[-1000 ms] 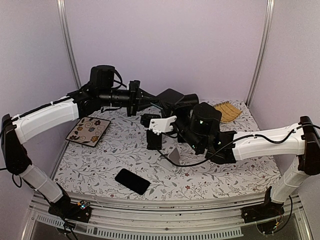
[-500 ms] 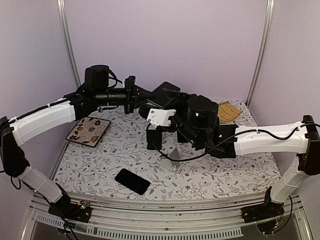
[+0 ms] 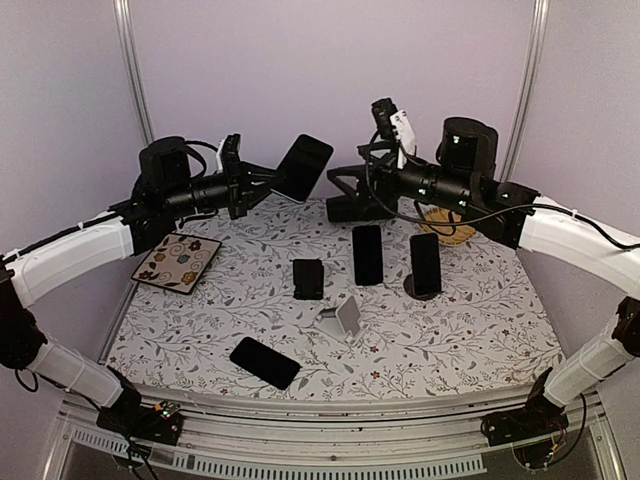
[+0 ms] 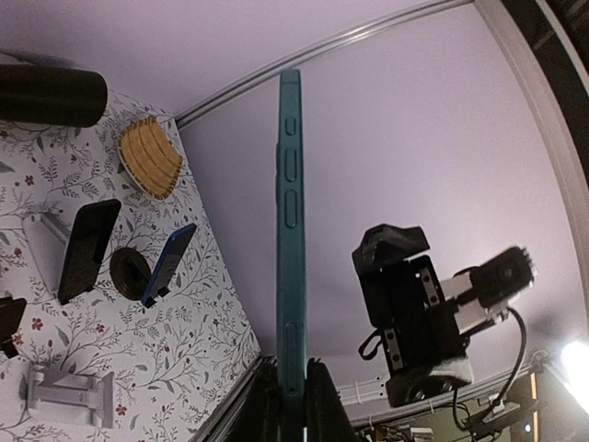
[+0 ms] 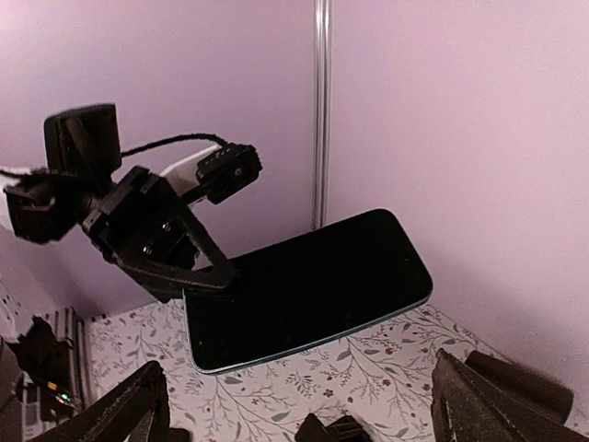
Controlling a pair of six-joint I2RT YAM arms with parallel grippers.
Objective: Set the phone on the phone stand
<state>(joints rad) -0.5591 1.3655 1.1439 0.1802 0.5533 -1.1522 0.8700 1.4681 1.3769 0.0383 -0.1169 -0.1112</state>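
Note:
The phone [image 3: 301, 167], black-screened in a teal case, hangs in the air over the back of the table. My left gripper [image 3: 268, 178] is shut on its lower end. In the left wrist view the phone [image 4: 290, 221] stands edge-on between my left gripper's [image 4: 293, 405] jaws. My right gripper [image 3: 340, 192] is open and empty, raised just right of the phone, apart from it. The right wrist view looks onto the phone's screen [image 5: 313, 285] between my right gripper's [image 5: 308, 424] spread fingers. An empty grey phone stand [image 3: 340, 318] sits mid-table.
Two dark phones lean on stands [image 3: 308, 278], [image 3: 367, 255] beside a small empty black stand, behind the grey stand. Another black phone [image 3: 265, 362] lies flat near the front edge. A floral coaster [image 3: 177, 262] lies at the left, a bamboo piece [image 3: 455, 222] at the back right.
My right gripper opened, let go of the phone and drew back to the right. The left arm pulled the phone leftward and upward, away from the table's middle.

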